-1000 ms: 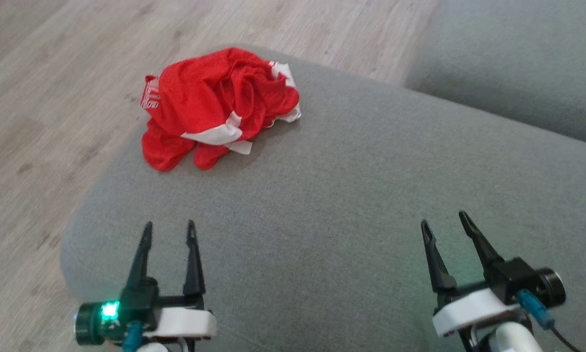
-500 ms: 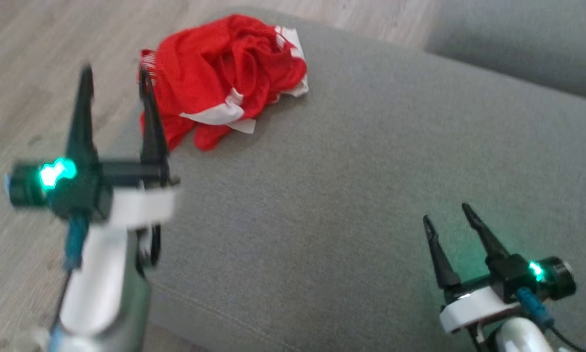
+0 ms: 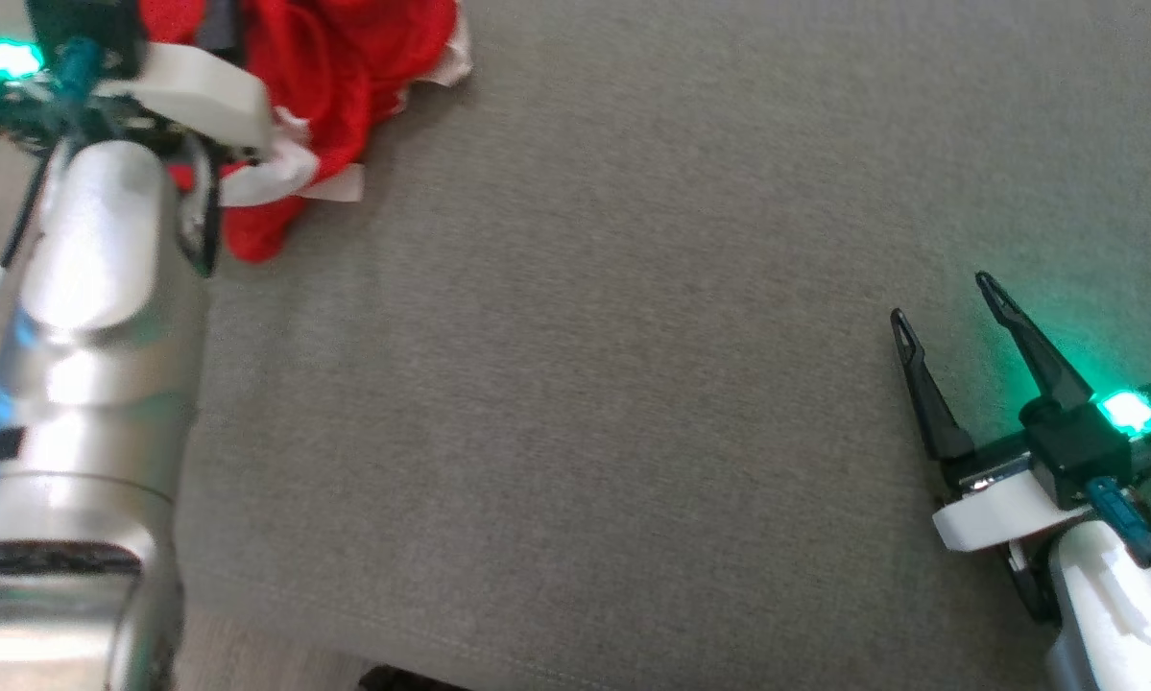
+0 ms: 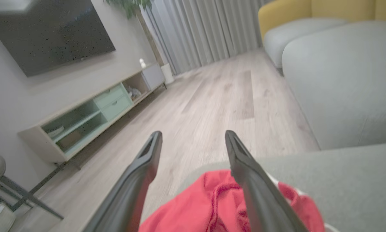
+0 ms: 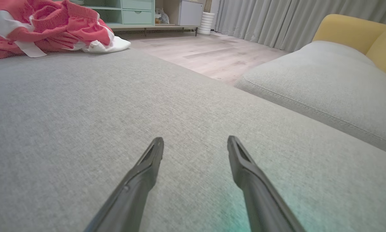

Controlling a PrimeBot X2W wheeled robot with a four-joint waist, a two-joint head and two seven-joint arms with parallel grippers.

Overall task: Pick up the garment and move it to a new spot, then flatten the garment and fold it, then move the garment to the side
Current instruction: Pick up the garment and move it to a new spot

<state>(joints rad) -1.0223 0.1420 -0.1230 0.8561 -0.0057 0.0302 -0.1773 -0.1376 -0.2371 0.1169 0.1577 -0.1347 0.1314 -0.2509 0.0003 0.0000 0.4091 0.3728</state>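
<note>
The crumpled red garment with white trim (image 3: 345, 58) lies bunched at the far left corner of the grey fabric sofa cushion (image 3: 633, 336), beside the pale wood floor (image 4: 212, 96). The left hand (image 4: 193, 133) hovers over it, its two dark fingers spread wide and gripping nothing. The right hand (image 3: 943, 298) sits well apart over bare cushion at the near right, fingers likewise spread and empty.

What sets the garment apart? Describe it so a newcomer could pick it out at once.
Start at the wide grey cushion before the robot. At its far left corner, next to the wooden floor, the garment lies in a crumpled heap beneath the left gripper, jaws open. It is bright red with white bands, against plain grey upholstery.
</note>
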